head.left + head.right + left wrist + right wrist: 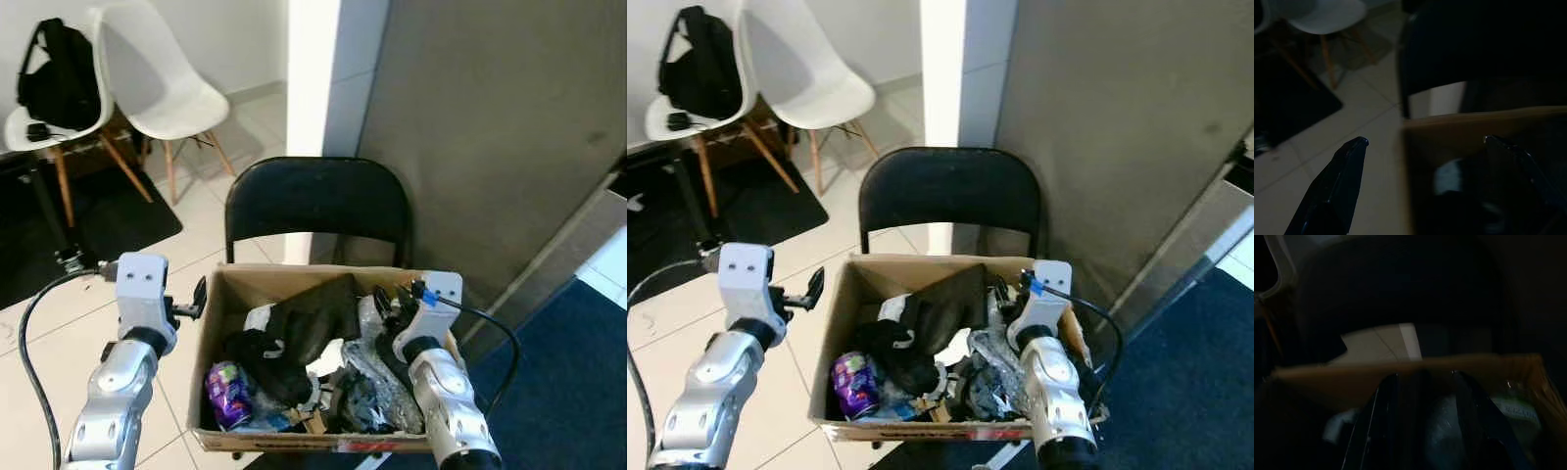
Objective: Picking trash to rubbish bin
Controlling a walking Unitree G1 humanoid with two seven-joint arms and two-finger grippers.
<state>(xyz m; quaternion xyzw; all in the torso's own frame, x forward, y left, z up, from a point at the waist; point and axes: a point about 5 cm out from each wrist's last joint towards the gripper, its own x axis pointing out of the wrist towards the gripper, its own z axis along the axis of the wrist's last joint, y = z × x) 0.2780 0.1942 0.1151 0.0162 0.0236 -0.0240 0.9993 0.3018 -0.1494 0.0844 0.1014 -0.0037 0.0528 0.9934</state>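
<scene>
- The black folding chair (315,201) stands against the grey wall with a white pillar behind it; its back rises behind the box, and whether the box sits on its seat cannot be made out for sure.
- The cardboard box (227,286) serves as the rubbish bin here. It is open at the top and already well filled.
- Inside it lie a dark crumpled bag (312,315), clear crinkled plastic wrap (377,377) on the robot's right, and a purple can (228,390) near the front left corner.
- The left pincer (192,303) hangs just outside the box's left wall at rim height. The left wrist view shows its two fingers (1342,174) spread wide, one over the floor tiles and one over the box, with nothing between them.
- The right pincer (392,305) reaches over the right side of the box, above the rubbish. In the right wrist view its fingers (1376,426) stand a little apart; the view is too dark to tell whether a scrap is held between them, so I cannot say what, if anything, it grips.
- Judged from this, the step in hand is the drop into the bin, at or just after letting go.
- The next move calls for lifting the right arm straight up clear of the cardboard rim without snagging the wrap, then turning toward any further trash.
</scene>
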